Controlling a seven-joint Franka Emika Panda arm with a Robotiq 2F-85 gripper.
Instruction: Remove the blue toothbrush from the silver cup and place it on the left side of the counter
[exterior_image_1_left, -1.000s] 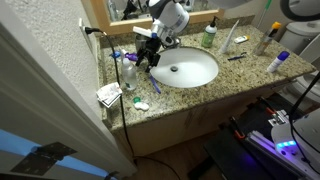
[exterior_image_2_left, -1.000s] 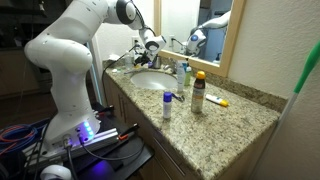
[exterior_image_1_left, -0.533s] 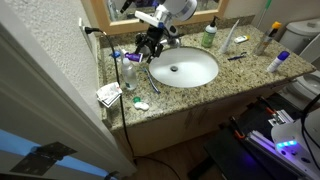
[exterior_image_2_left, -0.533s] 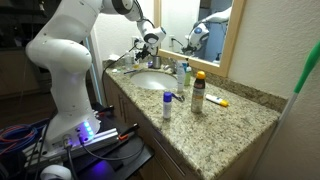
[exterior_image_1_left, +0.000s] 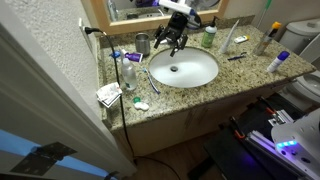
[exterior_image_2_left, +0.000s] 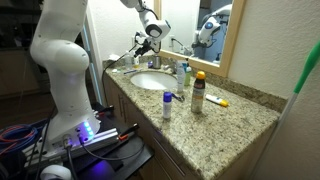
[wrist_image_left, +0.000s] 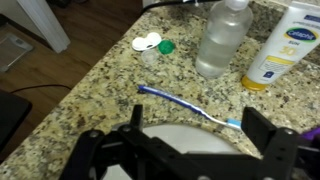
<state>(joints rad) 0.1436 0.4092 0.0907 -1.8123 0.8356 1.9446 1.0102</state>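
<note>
The blue toothbrush lies flat on the speckled granite counter, just beside the white sink's rim; in an exterior view it shows as a thin streak left of the basin. The silver cup stands upright at the back left of the counter. My gripper is open and empty, hanging above the sink's rim and the toothbrush without touching it. In both exterior views it is raised over the back of the sink.
A clear plastic bottle, a sunscreen tube, white caps and a green cap stand near the toothbrush. The sink basin fills the middle. A green bottle and more bottles stand further along.
My gripper has risen and moved from the left part of the counter toward the back of the sink. The blue toothbrush stays lying on the counter.
</note>
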